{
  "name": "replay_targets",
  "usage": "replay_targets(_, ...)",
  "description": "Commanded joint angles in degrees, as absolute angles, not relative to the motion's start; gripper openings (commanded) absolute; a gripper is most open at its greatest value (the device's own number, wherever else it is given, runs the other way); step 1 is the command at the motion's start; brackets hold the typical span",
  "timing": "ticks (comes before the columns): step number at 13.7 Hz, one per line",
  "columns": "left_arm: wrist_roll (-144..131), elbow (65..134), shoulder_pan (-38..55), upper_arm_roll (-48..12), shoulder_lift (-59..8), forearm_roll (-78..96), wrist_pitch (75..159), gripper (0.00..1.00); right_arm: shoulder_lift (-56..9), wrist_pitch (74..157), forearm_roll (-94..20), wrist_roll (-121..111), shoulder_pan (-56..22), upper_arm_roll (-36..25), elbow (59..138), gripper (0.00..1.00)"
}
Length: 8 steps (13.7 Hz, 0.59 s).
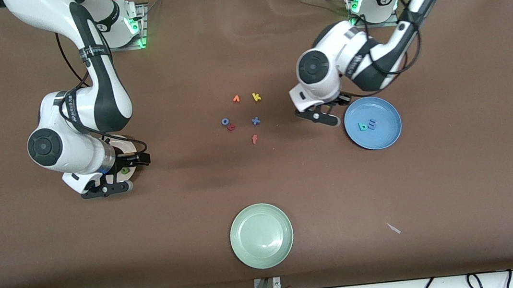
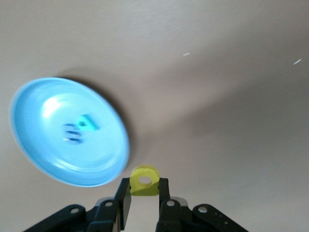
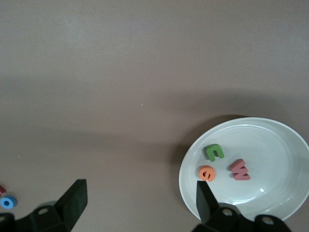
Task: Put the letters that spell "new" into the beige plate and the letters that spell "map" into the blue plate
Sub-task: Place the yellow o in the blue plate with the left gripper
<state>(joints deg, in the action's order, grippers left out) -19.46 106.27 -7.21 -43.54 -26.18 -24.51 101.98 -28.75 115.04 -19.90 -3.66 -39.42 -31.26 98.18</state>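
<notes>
My left claw (image 2: pixel 145 203) is clamped on the yellow p (image 2: pixel 144 180), up in the air just beside the blue plate (image 1: pixel 388 136), over the bare counter (image 1: pixel 261 187) at that plate's rim. The teal a (image 1: pixel 362 126) and light-blue m (image 1: pixel 371 124) already lie in the blue plate, side by side near its middle.

My right claw (image 3: pixel 140 203) stands wide apart w/ nothing in it, over the edge of the beige plate (image 3: pixel 280 133). In that plate lie the green n (image 3: pixel 213 152), orange e (image 3: pixel 207 172) and pinkish-red w (image 3: pixel 240 169), close together; e just beside n, w a bit apart from both. From the front most of the beige plate is hidden under my right arm; only a bit of rim and the n show.

Leftover letters sit mid-counter btwn the two plates: orange one (image 1: pixel 236 99) and yellow k (image 1: pixel 256 97) farthest from the front cam, blue o (image 1: pixel 225 122) touching a red letter (image 1: pixel 231 127), blue x (image 1: pixel 256 121), and orange f (image 1: pixel 254 139) nearest. Pale green plate (image 1: pixel 261 235) sits well apart, nearest the front cam, w/ a small paper scrap (image 1: pixel 393 228) toward the left arm's end.
</notes>
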Motion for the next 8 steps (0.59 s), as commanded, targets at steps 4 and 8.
replay_targets(4,-6.9,113.3,-20.5,-44.3,-24.0,-25.0,107.5,0.07,-28.7,113.7,-20.3,-3.3,-39.3,-31.3,97.2,1.0)
replay_targets(8,-6.9,122.7,-25.9,-44.3,-23.8,-26.0,120.9,0.29,-28.6,113.3,-20.3,-3.3,-39.6,-31.3,97.1,1.0)
